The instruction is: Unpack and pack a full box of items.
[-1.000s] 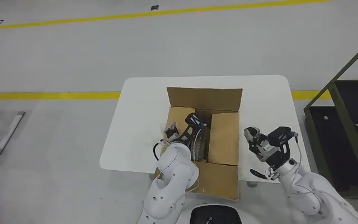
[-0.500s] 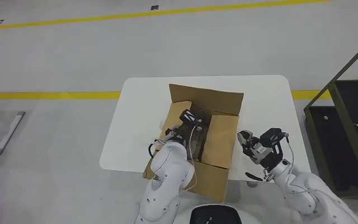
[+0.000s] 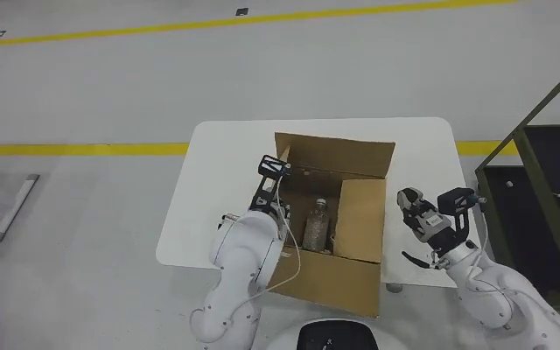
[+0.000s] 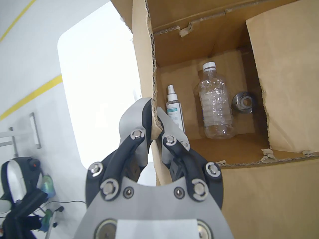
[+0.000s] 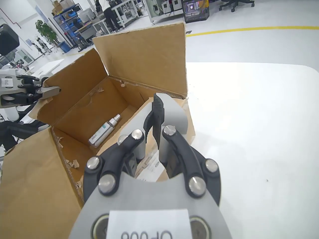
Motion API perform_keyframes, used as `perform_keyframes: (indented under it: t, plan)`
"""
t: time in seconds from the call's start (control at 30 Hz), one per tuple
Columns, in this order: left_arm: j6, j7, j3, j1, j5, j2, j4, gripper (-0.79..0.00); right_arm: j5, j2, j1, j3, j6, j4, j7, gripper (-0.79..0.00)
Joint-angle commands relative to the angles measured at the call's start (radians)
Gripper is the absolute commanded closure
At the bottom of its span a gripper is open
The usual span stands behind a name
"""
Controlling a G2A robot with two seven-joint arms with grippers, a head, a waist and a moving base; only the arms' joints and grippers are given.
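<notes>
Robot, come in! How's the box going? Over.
Left gripper shut on left flap. Right gripper shut, empty. Box holds bottle, spray, metal ring. Right flap folded inward.

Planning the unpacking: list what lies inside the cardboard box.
Lying inside: a clear plastic bottle, a spray bottle and a metal ring. An inward-folded flap hides the rest.

I'm looking at a white, round-cornered worktop (image 3: 219, 175) that is carrying one open brown cardboard box (image 3: 337, 157), standing near its middle.

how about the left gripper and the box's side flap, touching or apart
Touching. The left wrist view shows the left gripper with its fingers shut on the torn edge of the side flap.
</notes>
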Motion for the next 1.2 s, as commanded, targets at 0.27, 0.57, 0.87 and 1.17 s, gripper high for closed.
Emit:
perform_keyframes:
  t: [0.27, 0.57, 0.87, 1.17]
  plan:
    - [0.038, -0.016, -0.021, -0.032, -0.016, 0.0, 0.031, -0.785, 0.002, 0.003, -0.021, 0.032, -0.055, -0.001, 0.033, 0.0]
    - [-0.018, 0.079, -0.005, -0.025, 0.217, 0.016, 0.07, -0.785, -0.013, -0.002, -0.02, 0.013, -0.051, -0.021, 0.038, 0.0]
    - [-0.012, 0.166, -0.059, -0.035, 0.357, 0.027, 0.081, -0.785, 0.023, -0.007, 0.001, -0.032, -0.113, -0.017, 0.071, 0.0]
    - [-0.005, 0.258, -0.12, -0.035, 0.515, 0.041, 0.156, -0.785, 0.026, -0.011, 0.021, -0.078, -0.134, 0.021, 0.113, 0.0]
